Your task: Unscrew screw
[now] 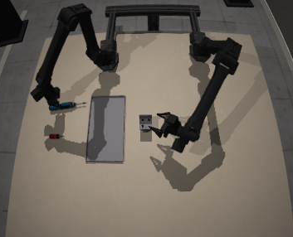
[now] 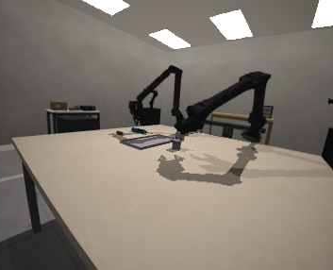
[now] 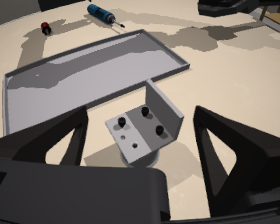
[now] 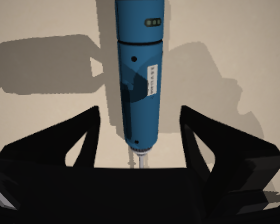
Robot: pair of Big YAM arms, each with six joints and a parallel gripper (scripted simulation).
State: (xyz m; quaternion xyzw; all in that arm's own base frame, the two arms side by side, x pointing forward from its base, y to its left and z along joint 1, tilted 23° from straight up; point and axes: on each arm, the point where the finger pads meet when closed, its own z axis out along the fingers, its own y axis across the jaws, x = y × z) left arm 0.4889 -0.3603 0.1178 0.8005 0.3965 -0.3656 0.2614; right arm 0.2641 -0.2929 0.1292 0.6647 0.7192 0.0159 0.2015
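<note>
The joint module (image 3: pixel 141 161) (image 2: pixel 176 144) stands upright, with the grey L-shaped bracket (image 3: pixel 177 118) (image 1: pixel 145 117) on top. Three black screw heads show on the bracket: one screw (image 3: pixel 122 121) at the left, one screw (image 3: pixel 145 111) at the back and one screw (image 3: pixel 159 130) near the upright wall. Two small holes beside them are empty. How deep each screw sits is hard to tell. My left gripper (image 3: pixel 140 112) (image 1: pixel 158 121) is open beside and above the module. My right gripper (image 4: pixel 140 112) is open above the blue electric screwdriver (image 4: pixel 142 75) (image 1: pixel 62 106) (image 3: pixel 100 14), which lies on the table between its fingers' lines.
A grey tray (image 1: pixel 114 124) (image 3: pixel 106 70) (image 2: pixel 147 141) lies between the module and the tools. A small red screwdriver (image 1: pixel 54 136) (image 3: pixel 46 28) (image 2: pixel 120 133) lies near the electric one. The arms' bases stand at the table's back edge.
</note>
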